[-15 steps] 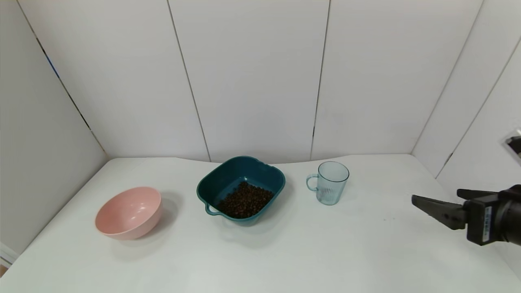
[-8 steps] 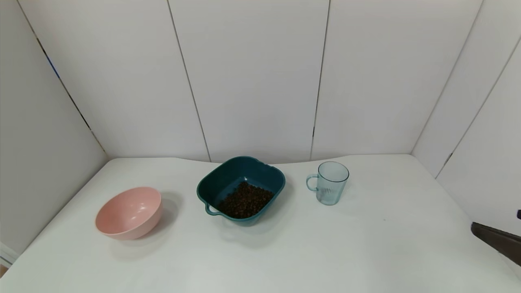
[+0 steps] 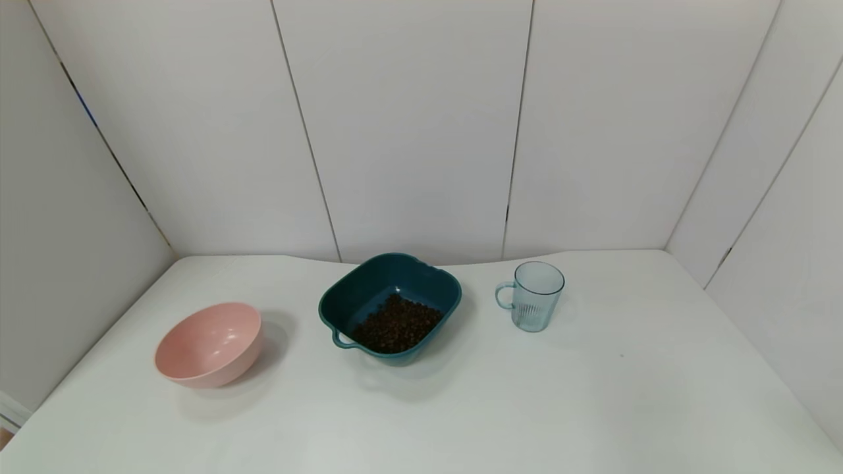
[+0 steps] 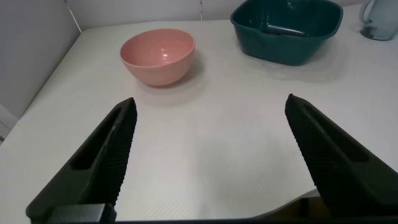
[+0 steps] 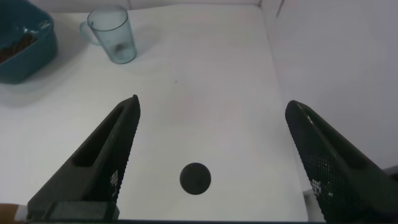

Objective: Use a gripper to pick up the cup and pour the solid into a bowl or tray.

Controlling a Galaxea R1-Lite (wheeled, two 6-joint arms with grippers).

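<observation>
The pale blue-green ribbed cup (image 3: 531, 296) stands upright and empty on the white table, right of the dark teal bowl (image 3: 349, 293). The brown pellets (image 3: 397, 325) lie inside the teal bowl. Neither gripper shows in the head view. My right gripper (image 5: 211, 109) is open and empty, pulled back near the table's front right, well short of the cup (image 5: 113, 35). My left gripper (image 4: 210, 106) is open and empty near the front left, with the teal bowl (image 4: 287, 31) far ahead of it.
A round pink bowl (image 3: 209, 343) sits empty at the left; it also shows in the left wrist view (image 4: 158, 55). White panel walls close the back and both sides. A dark round spot (image 5: 195, 178) marks the table near the right gripper.
My right gripper has drawn back to the right and left the head view. The cup, both bowls and the pellets have not moved.
</observation>
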